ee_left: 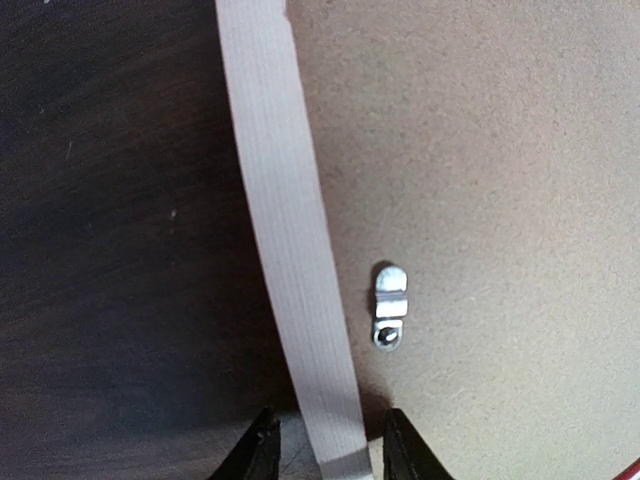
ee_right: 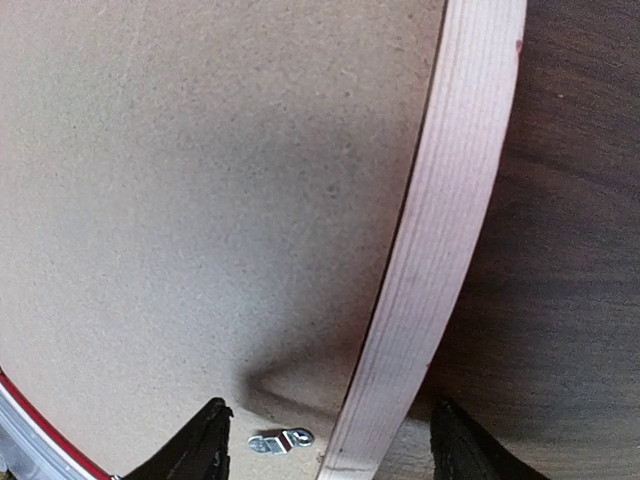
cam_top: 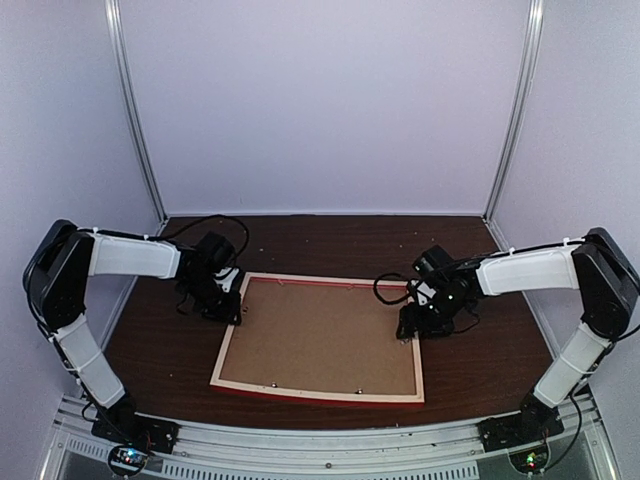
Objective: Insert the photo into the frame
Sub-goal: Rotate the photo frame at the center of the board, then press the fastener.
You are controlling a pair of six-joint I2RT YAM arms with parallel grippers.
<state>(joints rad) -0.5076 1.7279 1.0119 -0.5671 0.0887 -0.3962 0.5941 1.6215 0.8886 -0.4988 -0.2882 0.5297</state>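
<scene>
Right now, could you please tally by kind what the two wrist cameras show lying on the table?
Wooden picture frame: 1
Brown backing board: 1
Metal turn clips: 2
Total: 4

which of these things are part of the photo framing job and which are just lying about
Job: frame, pale back up; backing board in it; turn clip; left gripper and right gripper, each straddling a rail. The photo is not in view.
Not the job: dark table; grey booth walls.
</scene>
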